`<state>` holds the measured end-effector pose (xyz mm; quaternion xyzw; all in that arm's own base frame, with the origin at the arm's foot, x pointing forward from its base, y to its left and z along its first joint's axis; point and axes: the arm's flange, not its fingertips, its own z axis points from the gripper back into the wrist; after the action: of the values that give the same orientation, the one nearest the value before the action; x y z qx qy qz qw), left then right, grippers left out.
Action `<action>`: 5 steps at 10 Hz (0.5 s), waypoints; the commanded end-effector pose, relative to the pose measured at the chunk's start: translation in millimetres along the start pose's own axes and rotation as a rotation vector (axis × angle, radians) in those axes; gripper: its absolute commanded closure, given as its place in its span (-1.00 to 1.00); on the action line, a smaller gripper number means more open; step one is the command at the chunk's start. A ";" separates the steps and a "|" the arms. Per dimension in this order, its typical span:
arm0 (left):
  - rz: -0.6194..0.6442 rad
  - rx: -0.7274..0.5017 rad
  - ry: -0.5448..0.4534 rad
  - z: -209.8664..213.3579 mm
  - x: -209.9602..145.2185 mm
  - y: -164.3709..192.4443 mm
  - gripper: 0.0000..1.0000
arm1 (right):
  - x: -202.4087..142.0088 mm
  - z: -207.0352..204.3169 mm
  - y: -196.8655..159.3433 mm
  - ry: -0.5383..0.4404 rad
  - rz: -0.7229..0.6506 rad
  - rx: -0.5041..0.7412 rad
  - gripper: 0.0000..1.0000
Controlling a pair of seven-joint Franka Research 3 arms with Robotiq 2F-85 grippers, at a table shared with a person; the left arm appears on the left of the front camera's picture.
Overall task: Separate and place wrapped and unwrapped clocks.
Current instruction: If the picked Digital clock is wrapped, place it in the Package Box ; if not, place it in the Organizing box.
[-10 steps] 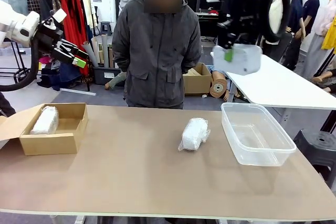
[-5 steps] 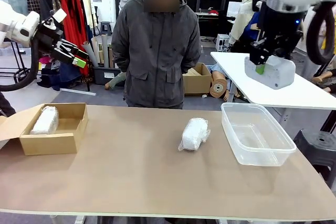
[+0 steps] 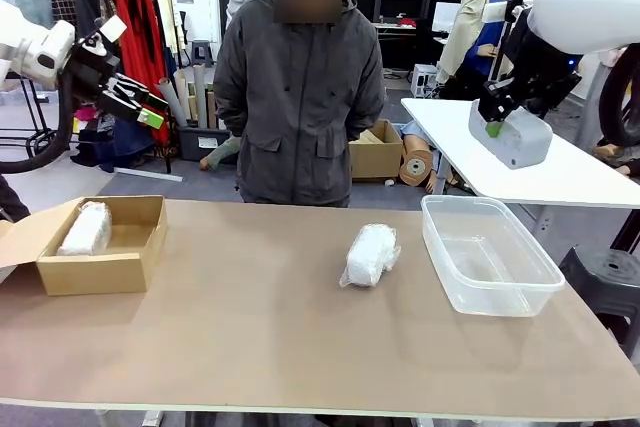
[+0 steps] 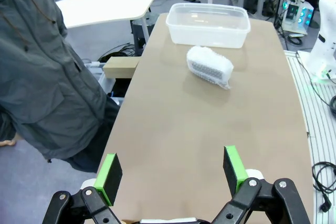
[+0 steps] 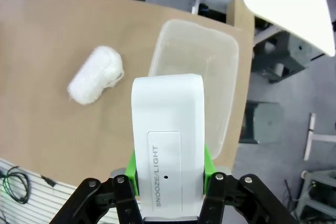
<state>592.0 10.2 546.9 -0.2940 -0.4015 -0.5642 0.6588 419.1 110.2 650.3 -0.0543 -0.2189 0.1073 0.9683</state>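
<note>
The right gripper (image 3: 492, 128) clamps the bare clock (image 3: 512, 137) high at 12 o'clock of the tub (image 3: 490, 294). It should descend straight and release low inside. One wrapped clock (image 3: 370, 253) lies at the tub's 9 o'clock, and a second wrapped clock (image 3: 85, 229) is in the box (image 3: 100, 273). The left gripper (image 4: 170, 169) hangs spread and empty.

You see smooth white plastic on the clock (image 5: 167, 145) and crinkly translucent wrap on the bundle (image 3: 370, 253) mid-frame. Tub (image 3: 503, 301), right: clear glossy plastic. Box (image 3: 85, 275), left: matt brown cardboard. Table (image 3: 250, 337): matt brown.
</note>
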 end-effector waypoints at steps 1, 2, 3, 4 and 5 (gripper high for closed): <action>0.001 0.005 -0.013 0.1 1.7 0.3 -1.00 | -2.7 10.5 3.9 0.013 0.047 -0.026 1.00; 0.001 0.005 -0.013 0.1 1.7 0.3 -1.00 | -2.7 10.5 3.9 0.013 0.047 -0.026 1.00; 0.001 0.005 -0.013 0.1 1.7 0.3 -1.00 | -2.7 10.5 3.9 0.013 0.047 -0.026 1.00; 0.001 0.005 -0.013 0.1 1.7 0.3 -1.00 | -2.7 10.5 3.9 0.013 0.047 -0.026 1.00; 0.001 0.005 -0.013 0.1 1.7 0.3 -1.00 | -2.7 10.5 3.9 0.013 0.047 -0.026 1.00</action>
<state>592.0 10.2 546.9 -0.2940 -0.4015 -0.5642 0.6588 410.9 118.7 651.1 -0.0640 -0.2097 0.1183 0.9685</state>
